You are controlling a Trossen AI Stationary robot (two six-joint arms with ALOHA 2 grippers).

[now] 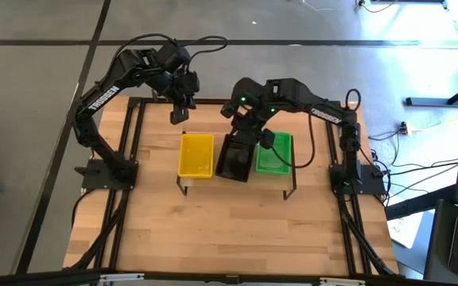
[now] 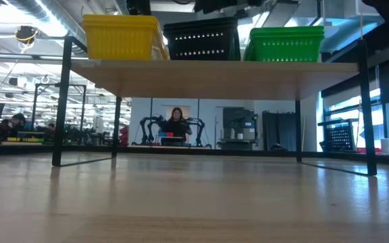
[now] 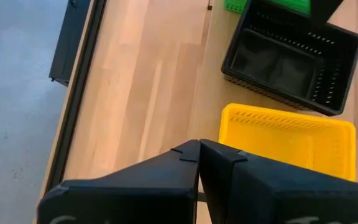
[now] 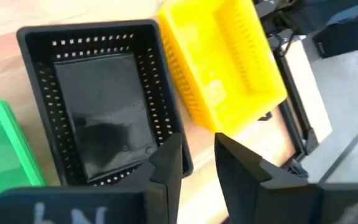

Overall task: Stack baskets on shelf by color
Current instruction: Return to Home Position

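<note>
Three baskets rest on their bottoms side by side on the shelf (image 2: 215, 75): yellow (image 1: 196, 155) at its left end, black (image 1: 237, 157) in the middle and turned slightly askew, green (image 1: 274, 153) at its right end. My right gripper (image 4: 197, 165) is open, slanting down over the far left corner of the black basket (image 4: 98, 106), next to the yellow basket (image 4: 222, 56). My left gripper (image 1: 179, 115) hangs shut above the table beyond the shelf's far left corner, holding nothing; its wrist view looks down on the yellow basket (image 3: 291, 140) and the black basket (image 3: 291, 59). My right gripper is open at the black basket's far rim near its corner (image 4: 166, 140), coming from the far side and slanting down. One finger (image 4: 166, 165) overlaps that rim and the other (image 4: 247, 174) stands over the gap toward the yellow basket. Whether either touches, I cannot tell.
Black rails (image 1: 130, 159) frame the wooden tabletop (image 1: 229, 230), which lies bare in front of the shelf. The shelf's thin black legs (image 2: 61, 101) stand on it. Beyond the table a person (image 2: 176, 125) sits in the room.
</note>
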